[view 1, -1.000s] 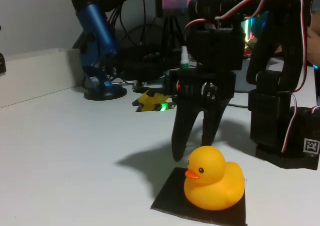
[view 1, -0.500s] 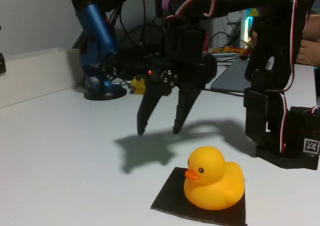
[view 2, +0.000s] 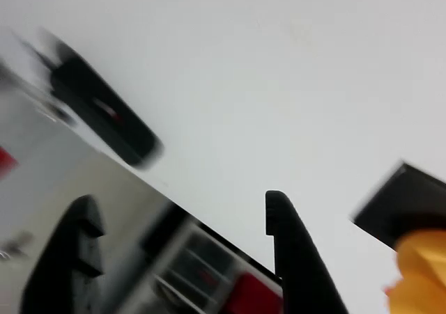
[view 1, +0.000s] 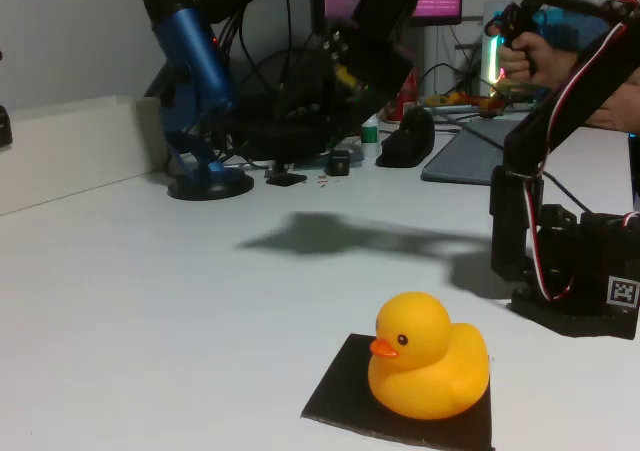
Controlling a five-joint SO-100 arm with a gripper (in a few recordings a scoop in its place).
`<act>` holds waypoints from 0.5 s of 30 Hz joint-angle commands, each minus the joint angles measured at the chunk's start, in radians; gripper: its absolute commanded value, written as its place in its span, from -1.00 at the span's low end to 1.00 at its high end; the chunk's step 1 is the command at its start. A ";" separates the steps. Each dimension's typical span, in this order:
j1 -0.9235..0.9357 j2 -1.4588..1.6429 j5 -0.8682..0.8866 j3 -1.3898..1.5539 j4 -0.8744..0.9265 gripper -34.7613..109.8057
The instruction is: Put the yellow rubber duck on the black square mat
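Already the yellow rubber duck (view 1: 428, 356) sits upright on the black square mat (view 1: 340, 396), near its right side, and the gripper (view 2: 185, 220) is up high and well away, its two fingers spread wide with nothing between them. If the arm drops back down, it could bump the duck and knock it off the mat. Its beak points left in the fixed view, so its body probably runs left to right, with its tail at the right.

Duck (view 1: 428, 357) sits on mat (view 1: 345, 389), near edge of table (view 1: 150, 301), right of centre. Mic (view 1: 195, 81) far left. Arm base (view 1: 575, 271) right, behind duck. Gripper (view 1: 365, 36) up high, far side.
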 commanded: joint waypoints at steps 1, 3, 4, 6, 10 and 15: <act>0.072 0.041 0.006 0.041 -0.006 -0.24; 0.071 0.041 0.051 0.091 -0.011 -0.32; 0.069 0.043 0.083 0.110 -0.021 -0.35; 0.071 0.044 0.153 0.146 -0.081 -0.40; 0.069 0.098 0.265 0.282 -0.236 -0.47; 0.066 0.256 0.278 0.532 -0.379 -0.47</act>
